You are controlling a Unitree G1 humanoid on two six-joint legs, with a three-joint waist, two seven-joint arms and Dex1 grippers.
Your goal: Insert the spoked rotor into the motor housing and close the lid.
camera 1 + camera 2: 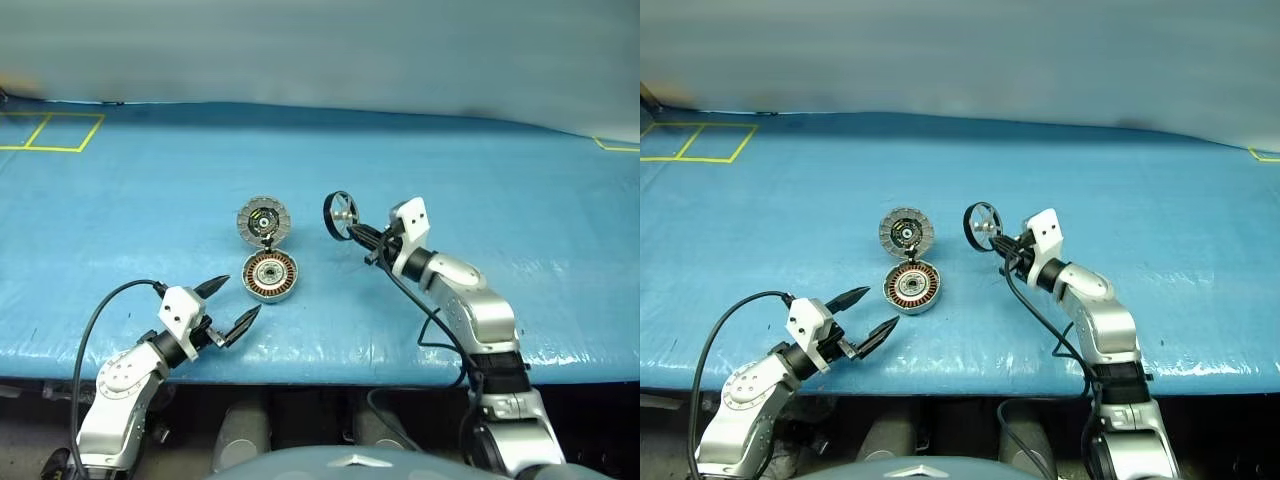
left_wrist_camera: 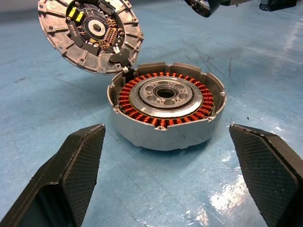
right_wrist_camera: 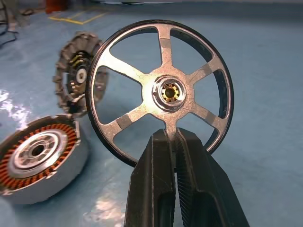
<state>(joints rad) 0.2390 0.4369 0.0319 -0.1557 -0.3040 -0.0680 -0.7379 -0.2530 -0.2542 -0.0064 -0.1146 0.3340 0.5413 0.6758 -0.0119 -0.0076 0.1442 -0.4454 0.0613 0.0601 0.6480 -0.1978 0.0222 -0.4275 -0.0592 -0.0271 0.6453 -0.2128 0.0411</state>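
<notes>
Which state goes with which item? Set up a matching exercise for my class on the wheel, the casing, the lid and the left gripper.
Items:
1. spoked wheel
2. motor casing
3. lid
4. left gripper

States:
A. swung up on its hinge
B. open, holding nothing
C. pinched by one spoke in the right gripper, off the table
D. on the blue table, copper windings showing

Pairs: 1-C, 2-D, 3-A, 4-B

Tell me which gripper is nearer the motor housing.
Left. The left gripper hovers open just beside the motor housing; the right gripper holds the spoked rotor farther off.
</notes>
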